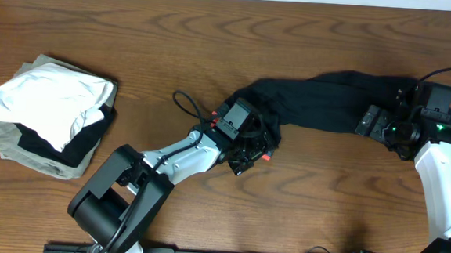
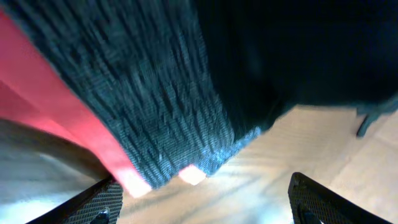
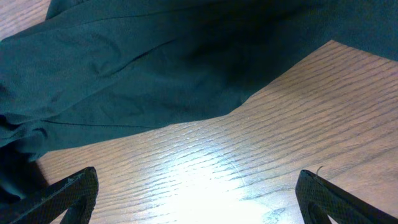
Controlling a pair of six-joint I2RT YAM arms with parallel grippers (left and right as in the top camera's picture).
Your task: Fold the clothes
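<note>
A dark wooden table (image 1: pixel 315 203) fills the frame. Across its upper middle to upper right lie the black trousers (image 1: pixel 329 97), bunched. At the left edge sits a folded pile (image 1: pixel 49 120); its bottom layer, a khaki-olive garment (image 1: pixel 20 153), seems to be what touches the wood.

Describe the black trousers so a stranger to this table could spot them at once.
On the wooden table, look right of centre, away from the folded pile at the left edge. The trousers are the long black band sprawled across the wood. Only they lie unfolded, with a red-and-grey waistband at their left end.
</note>
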